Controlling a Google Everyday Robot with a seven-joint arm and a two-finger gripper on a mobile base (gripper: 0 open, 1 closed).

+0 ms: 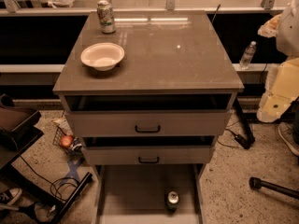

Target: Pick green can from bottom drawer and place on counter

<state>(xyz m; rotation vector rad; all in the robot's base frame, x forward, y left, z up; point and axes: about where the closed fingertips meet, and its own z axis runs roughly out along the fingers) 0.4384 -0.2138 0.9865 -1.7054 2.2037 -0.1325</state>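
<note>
Open bottom drawer [140, 190] holds the green can [173, 200] upright, long axis vertical; end effector [273, 107] hangs far right, opening indiscernible.

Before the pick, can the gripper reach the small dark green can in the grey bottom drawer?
Probably yes: the grey bottom drawer is pulled out and the small dark green can stands uncovered in it. The gripper itself is in view at the far right.
</note>
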